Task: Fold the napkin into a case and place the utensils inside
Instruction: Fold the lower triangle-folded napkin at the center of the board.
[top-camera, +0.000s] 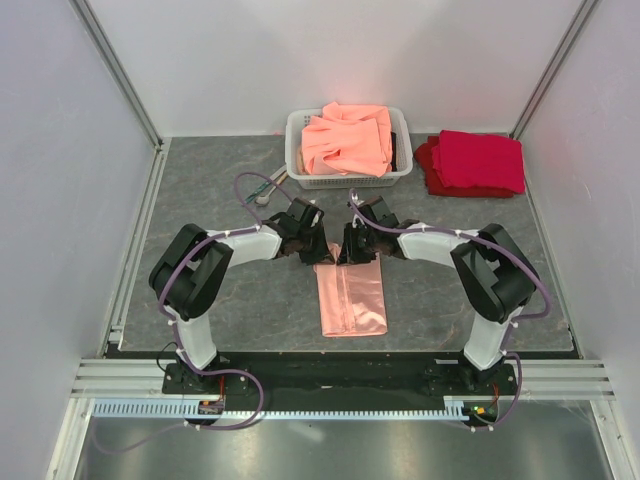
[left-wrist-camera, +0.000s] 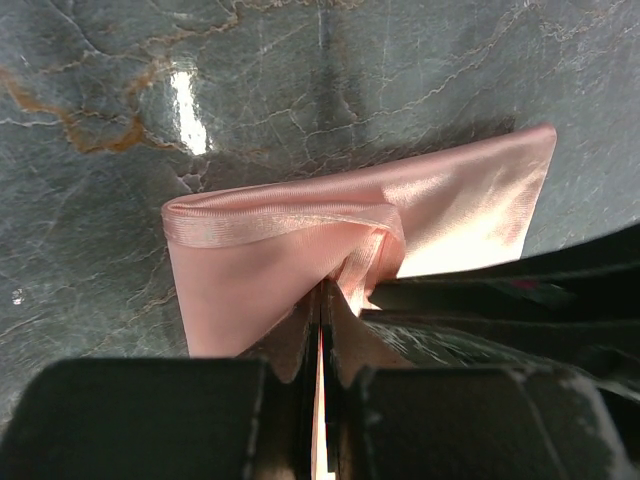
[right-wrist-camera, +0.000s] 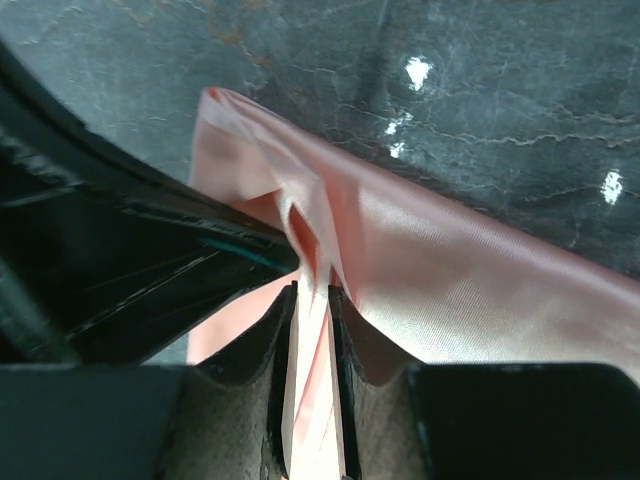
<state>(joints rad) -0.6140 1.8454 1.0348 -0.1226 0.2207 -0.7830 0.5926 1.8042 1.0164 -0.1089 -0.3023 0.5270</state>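
The black left gripper (left-wrist-camera: 322, 300) clenches, and the right gripper (right-wrist-camera: 312, 295), still part open, straddles the far edge of the thin pale-pink satin napkin (top-camera: 352, 300), folded narrow, midway between the side edges of the counter (top-camera: 240, 300).

You've got the napkin (top-camera: 351, 300) folded into a narrow pale-pink strip, shiny, lying flat with its long side running near to far. Far end is bunched up and lifted, creased. Utensils (top-camera: 262, 192) sit farther back and left, well apart from it: teal and silvery, too small to tell detail.
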